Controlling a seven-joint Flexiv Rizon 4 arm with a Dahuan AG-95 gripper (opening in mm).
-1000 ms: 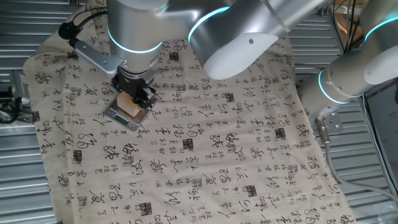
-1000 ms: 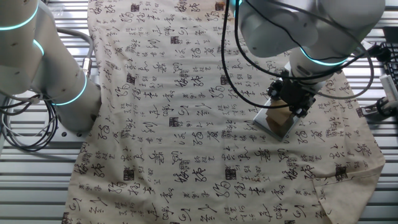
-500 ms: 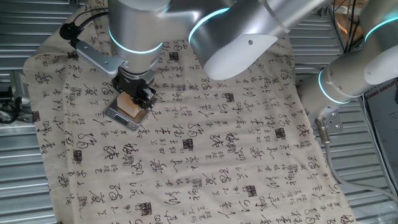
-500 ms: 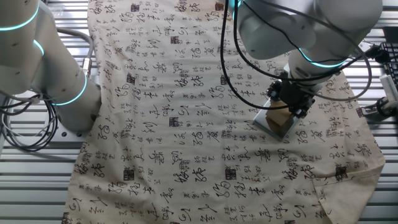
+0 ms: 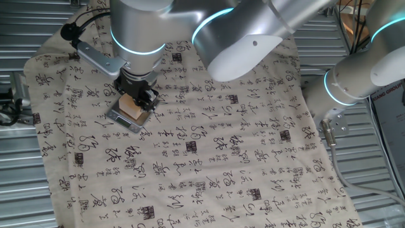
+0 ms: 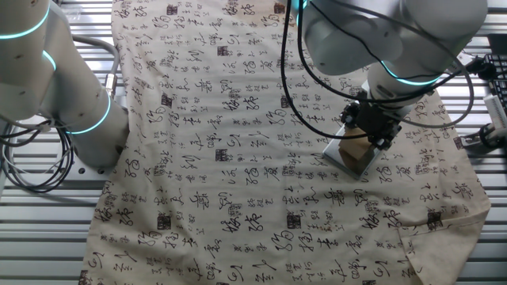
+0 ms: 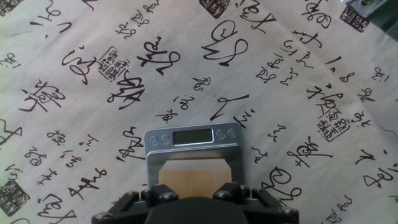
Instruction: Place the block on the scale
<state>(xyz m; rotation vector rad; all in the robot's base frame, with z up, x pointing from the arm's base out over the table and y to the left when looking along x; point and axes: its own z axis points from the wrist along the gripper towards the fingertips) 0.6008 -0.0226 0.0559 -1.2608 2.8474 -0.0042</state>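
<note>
The tan wooden block (image 5: 133, 109) rests on the silver platform of the scale (image 5: 119, 119), which lies on the printed cloth at the left. My gripper (image 5: 137, 100) stands straight over it, its fingers on either side of the block and shut on it. In the other fixed view the block (image 6: 354, 149) sits on the scale (image 6: 346, 163) under the gripper (image 6: 366, 133). In the hand view the block (image 7: 193, 176) fills the gap between the jaws of the gripper (image 7: 196, 194). The scale's silver strip (image 7: 193, 137) with its display lies just beyond.
A beige cloth (image 5: 209, 139) printed with black characters covers the table. A second robot arm (image 5: 361, 76) stands at the right edge. The metal slatted table top (image 5: 19, 164) shows around the cloth.
</note>
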